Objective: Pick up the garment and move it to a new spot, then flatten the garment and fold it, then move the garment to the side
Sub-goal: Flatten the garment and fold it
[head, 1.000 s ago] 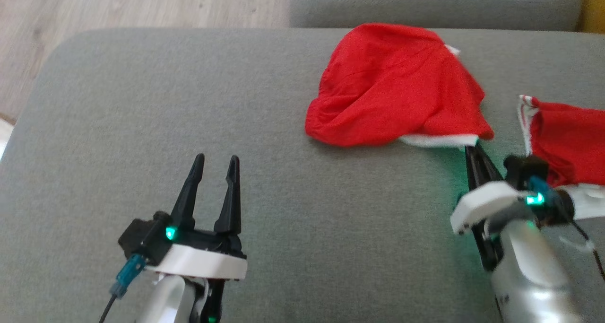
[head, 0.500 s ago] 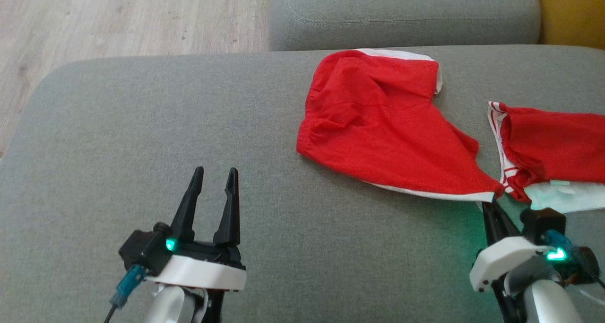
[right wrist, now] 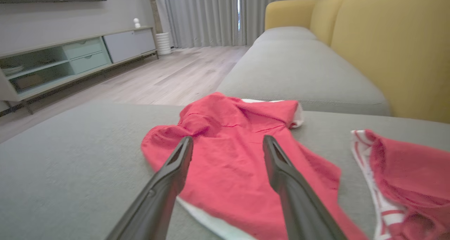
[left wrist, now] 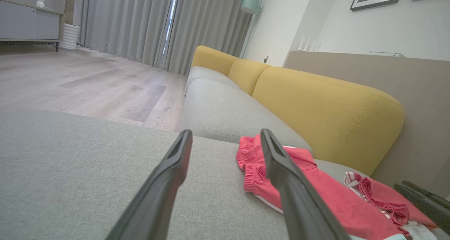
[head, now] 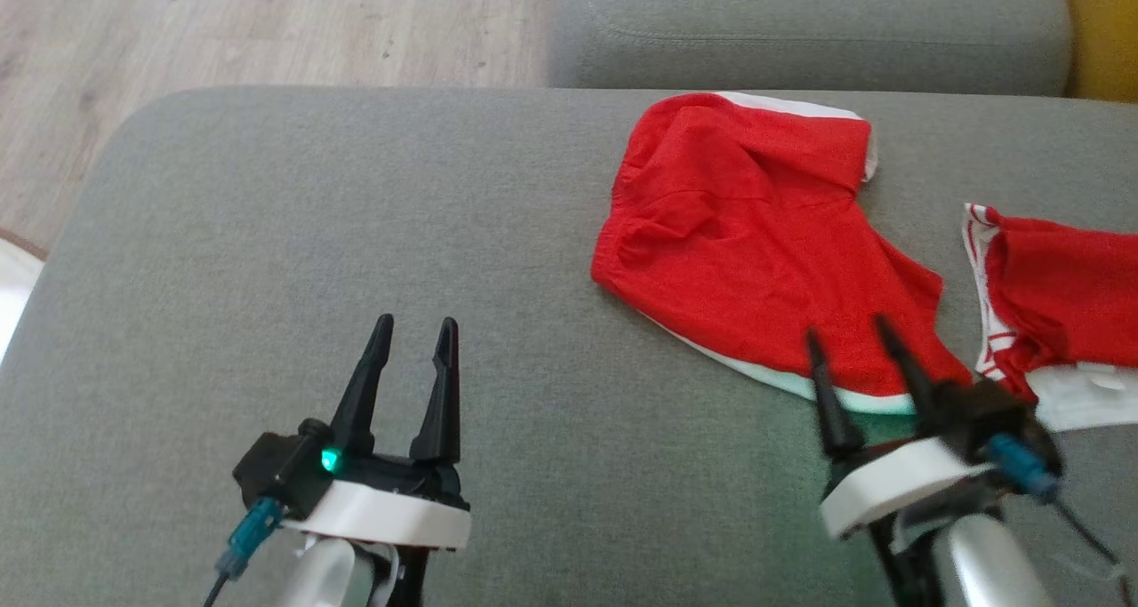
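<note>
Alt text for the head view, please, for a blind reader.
A red garment lies spread on the grey cushion, the open right gripper poised over its near white-trimmed edge. The left gripper, also open, hovers over bare cushion at lower left; a second red garment lies far right.

My left gripper rests low at my left, its fingers parted and pointing forward. My right gripper, fingers likewise apart, leans slightly toward my left.
</note>
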Tool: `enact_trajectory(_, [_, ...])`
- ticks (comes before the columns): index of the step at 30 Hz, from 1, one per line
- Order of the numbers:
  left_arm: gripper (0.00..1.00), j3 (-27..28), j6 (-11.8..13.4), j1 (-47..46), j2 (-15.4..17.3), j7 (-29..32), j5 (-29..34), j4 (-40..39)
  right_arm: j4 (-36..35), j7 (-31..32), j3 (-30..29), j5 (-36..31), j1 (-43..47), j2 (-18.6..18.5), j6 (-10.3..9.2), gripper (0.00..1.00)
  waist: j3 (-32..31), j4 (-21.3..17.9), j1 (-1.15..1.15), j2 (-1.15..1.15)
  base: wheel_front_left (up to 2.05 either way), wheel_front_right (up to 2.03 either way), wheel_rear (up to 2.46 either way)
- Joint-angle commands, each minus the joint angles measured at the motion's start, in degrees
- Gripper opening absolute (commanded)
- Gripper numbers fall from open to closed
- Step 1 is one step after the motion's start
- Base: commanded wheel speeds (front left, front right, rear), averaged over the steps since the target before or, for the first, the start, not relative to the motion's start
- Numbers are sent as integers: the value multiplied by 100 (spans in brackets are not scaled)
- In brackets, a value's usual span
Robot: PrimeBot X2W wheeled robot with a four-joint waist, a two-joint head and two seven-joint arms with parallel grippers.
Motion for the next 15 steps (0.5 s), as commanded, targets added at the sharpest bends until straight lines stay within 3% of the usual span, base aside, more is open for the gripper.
enact_trajectory(1, [100, 133, -33, -200, 4, -31, 54, -195, -179, -68, 277, 19, -29, -18, 39, 100, 40, 71, 0, 0, 0, 0, 0])
enact_trajectory(8, [100, 27, -33, -300, 10, -31, 28, -188, 251, 206, 1009, -135, -637, -18, 39, 100, 271, 361, 0, 0, 0, 0, 0])
enact_trajectory(15, [100, -199, -33, -547, 6, -31, -83, -167, 1513, 467, 1309, -269, -1860, -18, 39, 100, 680, 858, 0, 0, 0, 0, 0])
